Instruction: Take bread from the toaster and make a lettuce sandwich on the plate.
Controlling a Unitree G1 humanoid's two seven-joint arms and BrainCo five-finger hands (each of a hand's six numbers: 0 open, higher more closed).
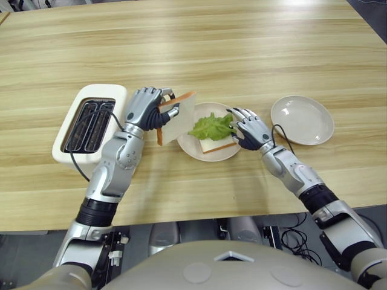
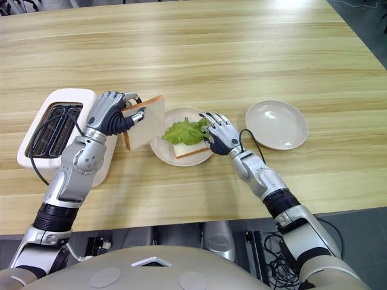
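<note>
Bread slice (image 1: 182, 118) held in left hand (image 1: 143, 108); right hand (image 1: 251, 130) at lettuce (image 1: 211, 127).

Two slices (image 1: 181, 118) (image 1: 215, 145), two plates (image 1: 190, 147) (image 1: 302, 119), one lettuce (image 1: 211, 127), one toaster (image 1: 97, 90).

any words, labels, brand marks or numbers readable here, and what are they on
No readable text in either view.
Toaster: no label or number visible.
Plate under the lettuce and the empty plate: plain, unmarked.
Bread slice in the left hand: no print.
Left hand and right hand: no legible markings.
Table: bare wood grain, no signs.
</note>
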